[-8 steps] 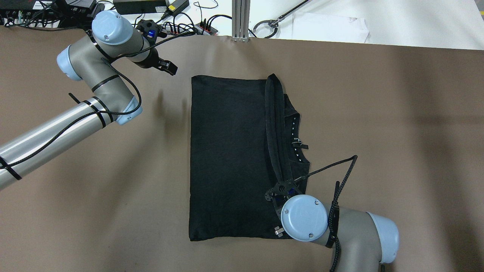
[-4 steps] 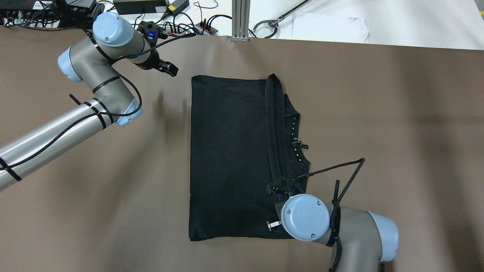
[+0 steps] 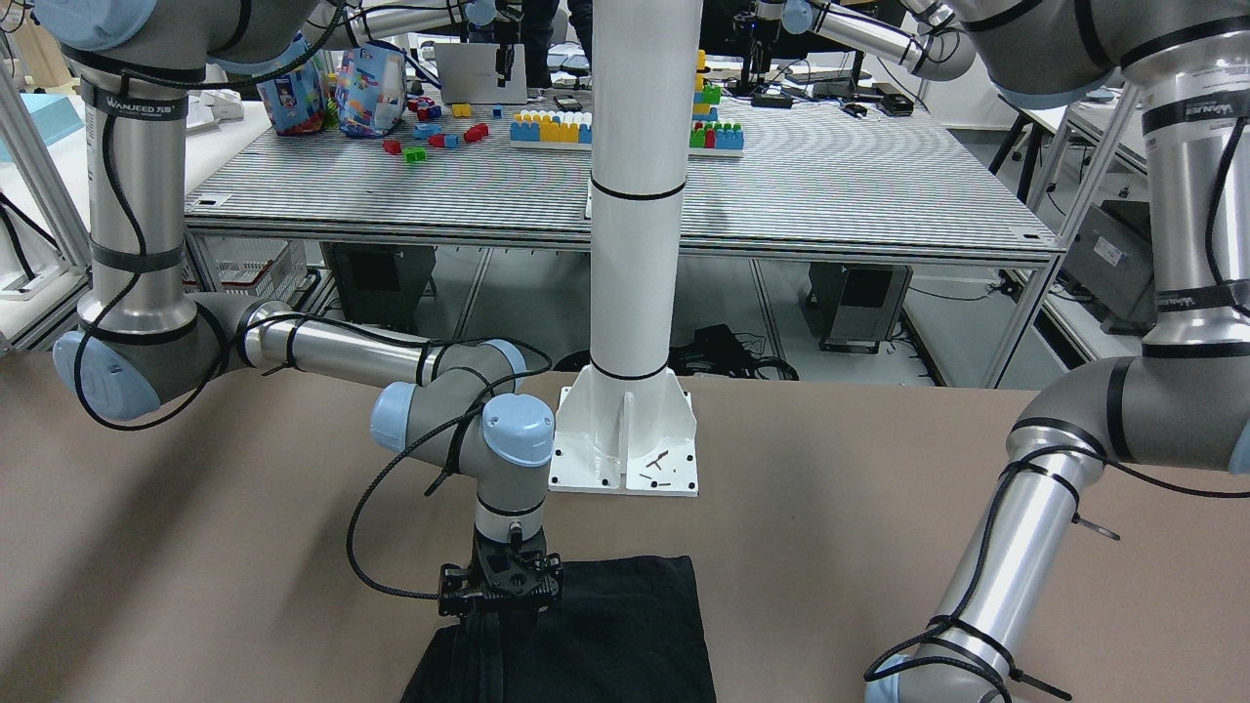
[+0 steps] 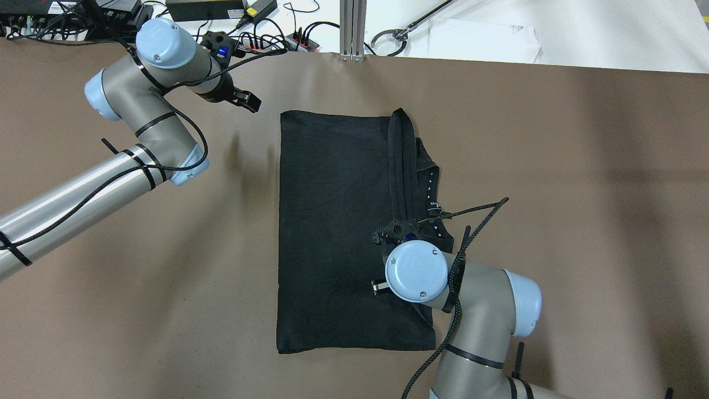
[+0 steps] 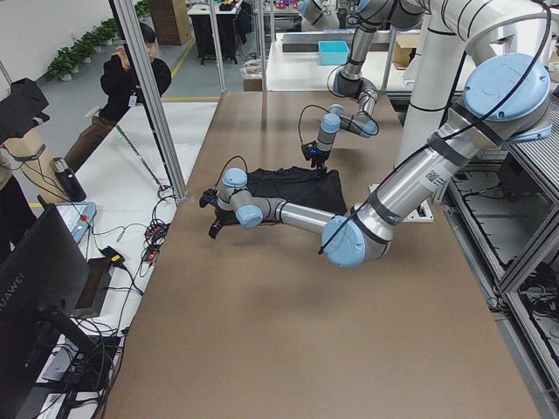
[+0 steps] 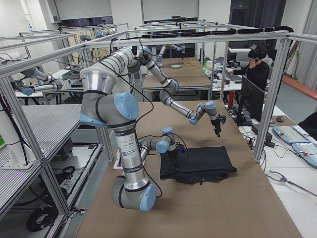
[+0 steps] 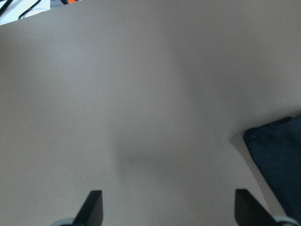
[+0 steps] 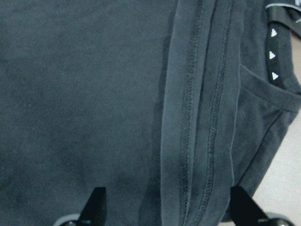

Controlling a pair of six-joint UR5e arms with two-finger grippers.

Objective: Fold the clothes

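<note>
The black garment (image 4: 332,233) lies flat on the brown table, folded into a rectangle. A stitched hem strip (image 4: 401,166) runs along its right side, with the collar (image 4: 435,205) showing beyond it. My right gripper (image 8: 167,207) is open, its fingertips wide apart just above the hem strip (image 8: 197,117). In the overhead view its wrist (image 4: 416,271) covers the gripper. My left gripper (image 4: 249,102) is open and empty over bare table, left of the garment's far left corner (image 7: 277,155).
Cables and power supplies (image 4: 221,11), an aluminium post (image 4: 353,27) and a white sheet (image 4: 482,41) lie past the table's far edge. The white pedestal base (image 3: 625,439) stands on the table at the robot's side.
My right wrist has moved from the garment's near right corner towards its middle, along the hem strip. The left arm has barely moved.
</note>
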